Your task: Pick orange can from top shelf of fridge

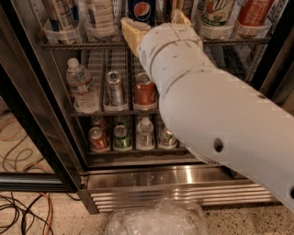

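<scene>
1. Just beyond the gripper, behind its finger nearer the frame's right, the orange can stands on the top shelf. It is mostly hidden and cut off by the frame's top.
2. The gripper is spread wide at the shelf's front edge, its tan fingers well apart.
3. A Pepsi can stands just behind the other finger.
4. The white arm runs from the gripper toward the lower right, covering much of the fridge.
5. One rack below the gripper, a red can, a silver can and a water bottle stand in a row.
6. Far below, a plastic bag lies on the floor before the steel base.
</scene>
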